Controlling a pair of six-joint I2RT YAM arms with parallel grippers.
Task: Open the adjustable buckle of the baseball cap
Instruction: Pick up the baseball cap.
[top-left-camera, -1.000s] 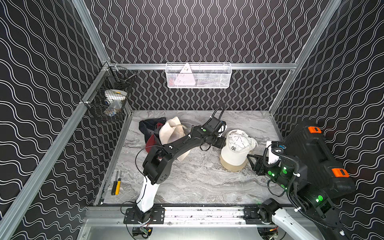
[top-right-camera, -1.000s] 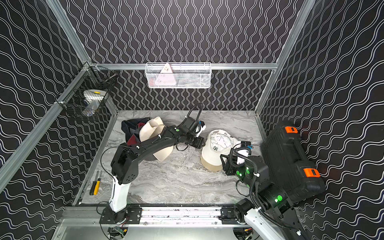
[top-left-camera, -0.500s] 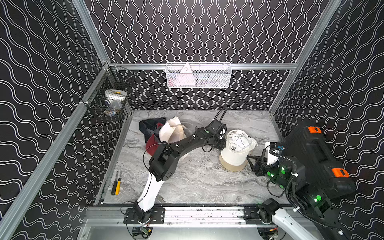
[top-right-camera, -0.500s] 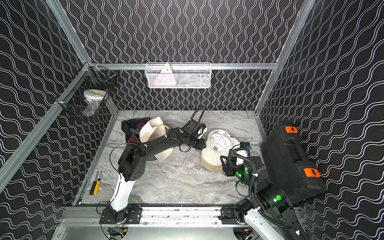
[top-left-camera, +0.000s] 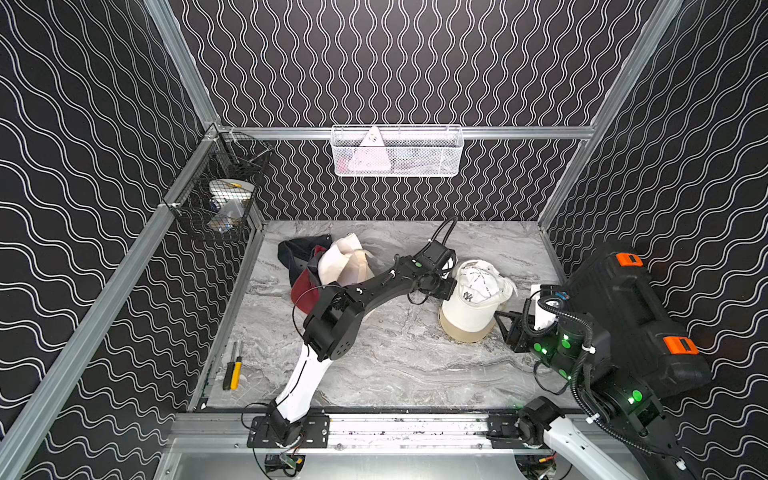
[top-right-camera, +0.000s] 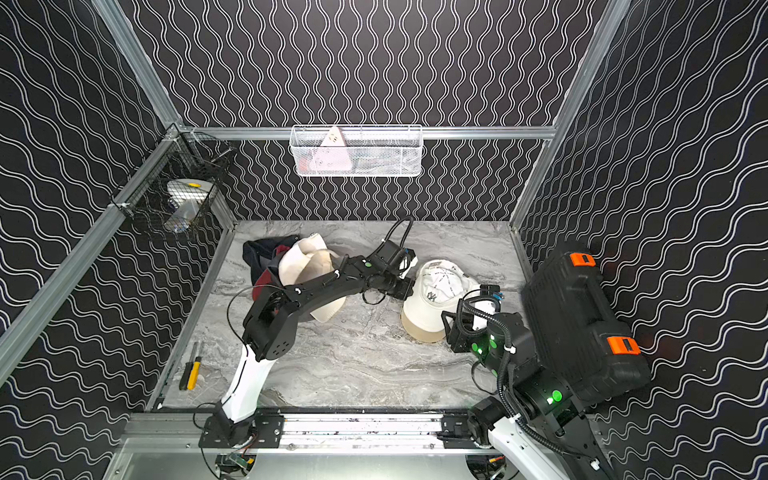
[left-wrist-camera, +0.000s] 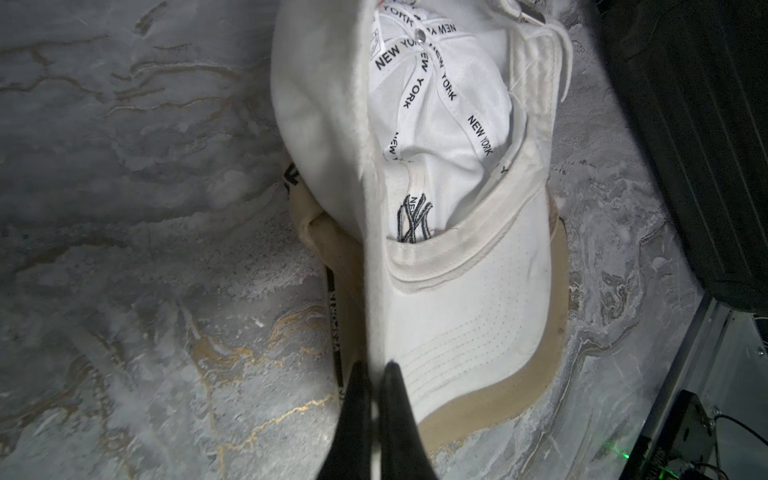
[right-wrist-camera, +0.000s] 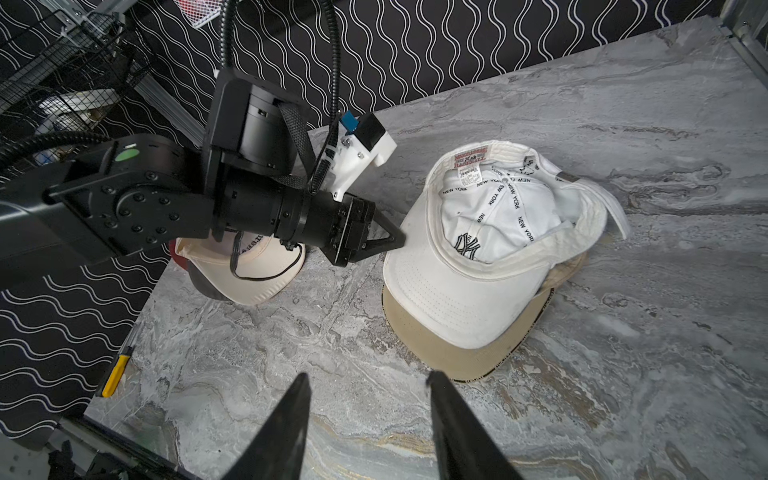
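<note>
Left pincer (left-wrist-camera: 376, 370) pinched shut on white cap (right-wrist-camera: 469, 291) edge; right pincer (right-wrist-camera: 368, 386) open, empty; buckle (right-wrist-camera: 564, 178) untouched, opening not started.

Matt cloth cap (right-wrist-camera: 457, 291), smooth marbled table (right-wrist-camera: 644, 395)

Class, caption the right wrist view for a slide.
Left gripper pinches the upturned white cap; right fingers stand open.
</note>
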